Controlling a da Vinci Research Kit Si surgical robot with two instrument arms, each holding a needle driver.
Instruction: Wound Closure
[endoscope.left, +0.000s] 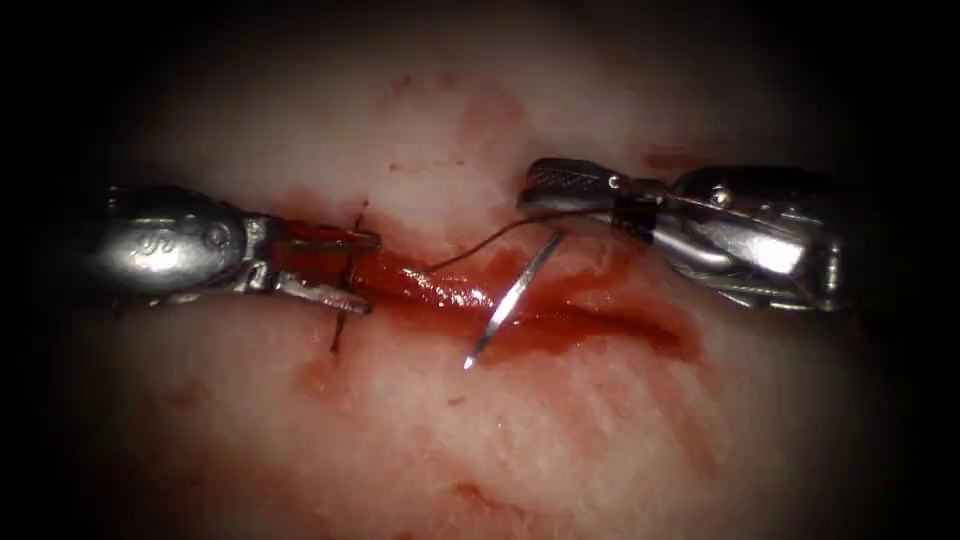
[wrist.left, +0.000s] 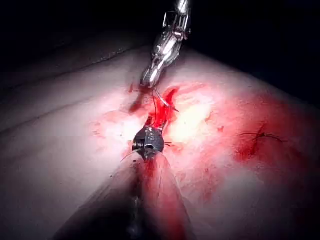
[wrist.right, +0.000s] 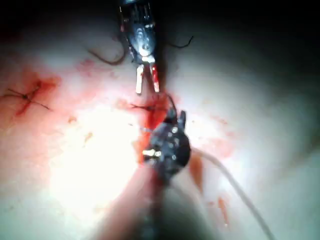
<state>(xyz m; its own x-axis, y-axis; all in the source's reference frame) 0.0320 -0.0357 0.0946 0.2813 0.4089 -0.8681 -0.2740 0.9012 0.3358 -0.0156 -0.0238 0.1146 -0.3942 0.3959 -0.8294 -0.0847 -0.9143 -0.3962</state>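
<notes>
Nearest, the needle (endoscope.left: 512, 298) lies free across the cut (endoscope.left: 560, 320) in the tissue (endoscope.left: 520, 450), tip toward the viewer, its thread (endoscope.left: 480, 247) trailing left. Farther back, the left tool (endoscope.left: 345, 268) reaches in level from the left, fingers parted and empty beside a finished stitch (endoscope.left: 345, 300). Opposite, the right tool (endoscope.left: 545, 188) lies level, fingers parted; whether thread lies between them cannot be told.

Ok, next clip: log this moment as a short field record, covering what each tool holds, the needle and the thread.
left tool: jaws open over the left end of the cut, holding nothing
right tool: jaws open, no needle in them
needle: free, lying across the cut, tip toward the near side
thread: runs from the needle's rear end to the cut
tissue: red fluid along the cut
</notes>
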